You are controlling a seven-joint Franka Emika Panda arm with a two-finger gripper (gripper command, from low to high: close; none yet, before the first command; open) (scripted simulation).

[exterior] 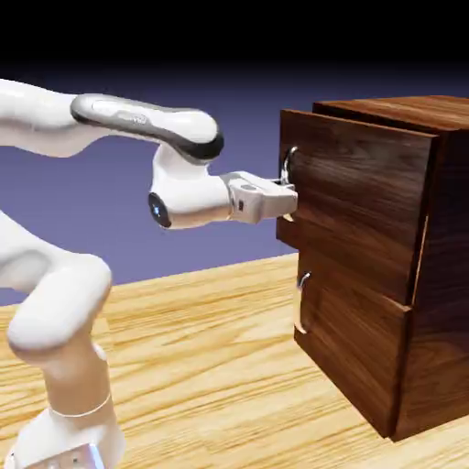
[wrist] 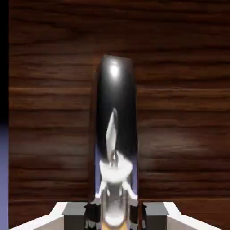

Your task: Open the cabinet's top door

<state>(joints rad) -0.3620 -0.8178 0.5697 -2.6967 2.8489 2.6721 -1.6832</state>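
Observation:
The dark walnut cabinet (exterior: 438,275) stands at the exterior view's right. Its top door (exterior: 362,197) is the upper wood-grain panel, and its front stands a little further out than the lower panel (exterior: 353,353). A curved silver handle (exterior: 289,165) sits at the door's left edge. My gripper (exterior: 288,200) reaches level from the left and is shut on this handle's lower part. In the hand view the shiny handle (wrist: 117,112) rises large between my fingertips (wrist: 74,212), with the door's wood (wrist: 179,112) filling the picture behind it.
The lower panel has its own small silver handle (exterior: 301,302), below my gripper. The cabinet rests on a light wooden table (exterior: 201,366). My white arm (exterior: 64,311) rises at the lower left.

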